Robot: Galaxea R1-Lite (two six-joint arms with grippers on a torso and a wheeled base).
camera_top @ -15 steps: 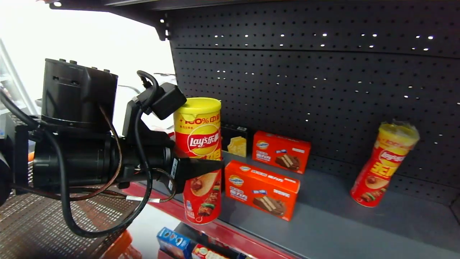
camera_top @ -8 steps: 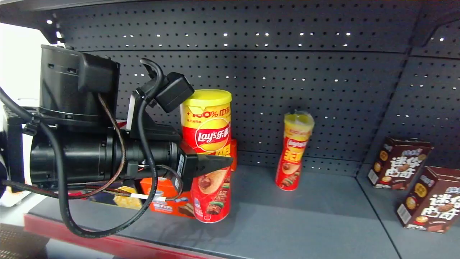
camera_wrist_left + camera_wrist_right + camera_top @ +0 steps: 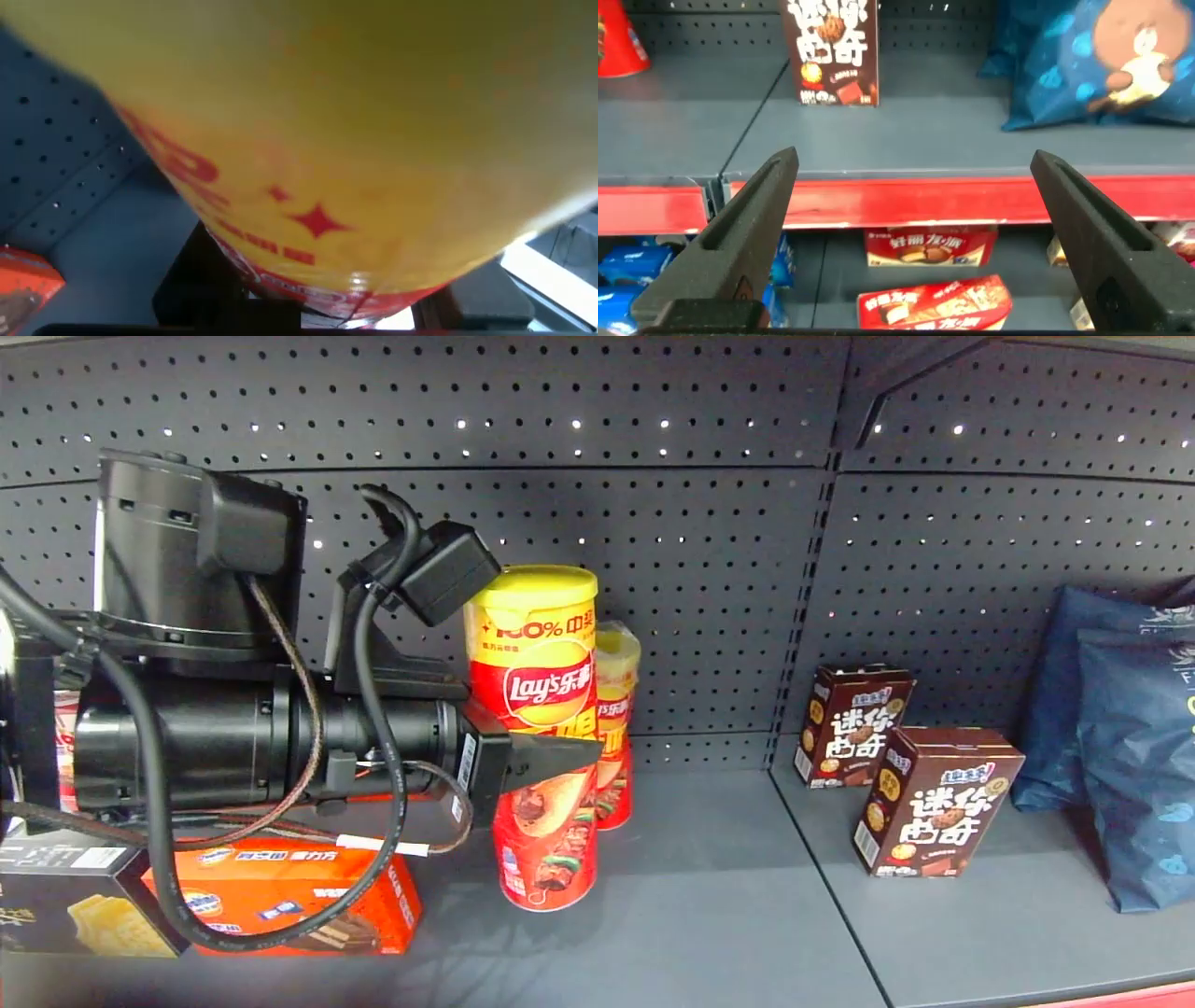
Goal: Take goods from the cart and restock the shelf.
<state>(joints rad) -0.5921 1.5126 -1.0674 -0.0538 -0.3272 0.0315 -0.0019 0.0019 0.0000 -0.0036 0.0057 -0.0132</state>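
Observation:
My left gripper is shut on a tall chips can with a yellow lid and a red base, gripping it around the middle and holding it upright. The can's base is low over the grey shelf; I cannot tell whether it touches. In the left wrist view the can is pressed right up to the camera. A second chips can stands on the shelf just behind the held one. My right gripper is open with nothing in it, out in front of the shelf's red front edge.
An orange box and a black box lie on the shelf under my left arm. Two brown boxes stand to the right past a divider, with blue bags beyond. More goods sit on the lower shelf.
The whole head view has swung rightward along the shelf, bringing the brown boxes and blue bags into sight. My left arm has carried the can along, and it now hangs in front of the second can.

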